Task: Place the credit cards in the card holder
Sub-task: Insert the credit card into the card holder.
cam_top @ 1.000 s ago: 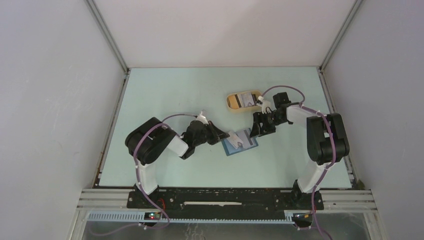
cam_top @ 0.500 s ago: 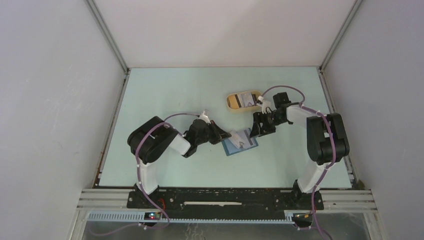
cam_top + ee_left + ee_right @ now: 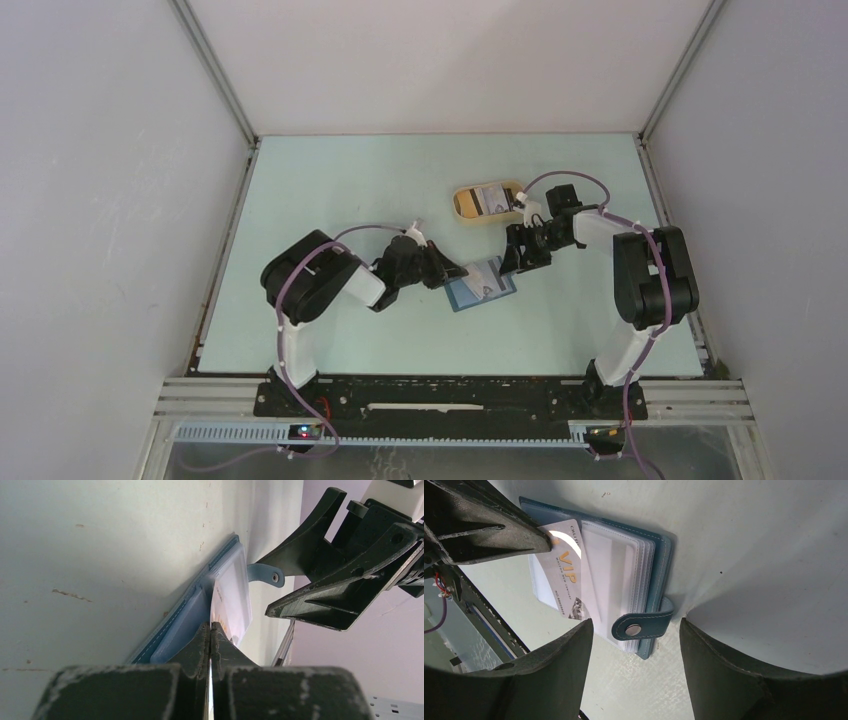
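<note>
Credit card number one, the whitish one marked VIP, is pinched edge-on in the left hand, whose fingers are pressed together on it. Over the last second that arm has eased a little to its right, toward the card holder, carrying the card further across the open wallet. The right arm has not shifted.

The card holder lies open on the worktop between the two hands, its stack of clear sleeves facing up. The card's leading edge now lies over those sleeves at a slant. Whether it has actually entered a pocket I cannot tell.

The right hand is spread wide and holds nothing. Its fingers stand either side of the snap tab, probably to steady the wallet against the push. Contact with the wallet is not clear.

So the insertion looks under way but not finished — the card still needs squaring to a sleeve mouth. More cards wait in the tan tray, well apart.
</note>
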Robot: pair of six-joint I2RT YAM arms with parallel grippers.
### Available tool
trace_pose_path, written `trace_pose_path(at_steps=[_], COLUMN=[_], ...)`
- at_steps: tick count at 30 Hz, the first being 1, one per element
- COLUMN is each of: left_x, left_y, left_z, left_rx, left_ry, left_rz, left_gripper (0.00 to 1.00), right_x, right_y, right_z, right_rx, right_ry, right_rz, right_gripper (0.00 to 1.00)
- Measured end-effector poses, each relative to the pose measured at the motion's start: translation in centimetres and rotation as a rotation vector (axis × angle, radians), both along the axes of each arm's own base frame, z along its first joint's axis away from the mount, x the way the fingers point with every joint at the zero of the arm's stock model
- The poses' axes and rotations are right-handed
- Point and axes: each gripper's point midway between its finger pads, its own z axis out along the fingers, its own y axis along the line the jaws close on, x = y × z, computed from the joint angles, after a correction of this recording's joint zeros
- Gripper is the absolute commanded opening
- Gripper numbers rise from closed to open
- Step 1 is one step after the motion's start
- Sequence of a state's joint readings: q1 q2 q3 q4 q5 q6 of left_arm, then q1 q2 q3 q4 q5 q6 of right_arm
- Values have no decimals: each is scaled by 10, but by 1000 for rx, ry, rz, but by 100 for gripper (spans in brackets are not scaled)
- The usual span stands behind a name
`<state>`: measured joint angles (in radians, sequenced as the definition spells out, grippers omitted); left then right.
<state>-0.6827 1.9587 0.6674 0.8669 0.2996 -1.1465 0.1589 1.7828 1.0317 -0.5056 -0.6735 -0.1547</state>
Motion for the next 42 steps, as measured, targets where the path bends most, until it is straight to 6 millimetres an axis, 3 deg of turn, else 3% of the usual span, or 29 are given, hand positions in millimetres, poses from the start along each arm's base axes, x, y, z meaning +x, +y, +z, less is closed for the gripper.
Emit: trace_pose_path(at_steps=[42], left_x=[-1], left_y=[-17], left_z=[-5], left_rx=[-10], left_ry=[52], left_rz=[-76], left_gripper=[2], right_x=[0], right_y=[1], right_z=[0], right_rx=[0], right_ry=[0], right_rz=[2], right_gripper=[72])
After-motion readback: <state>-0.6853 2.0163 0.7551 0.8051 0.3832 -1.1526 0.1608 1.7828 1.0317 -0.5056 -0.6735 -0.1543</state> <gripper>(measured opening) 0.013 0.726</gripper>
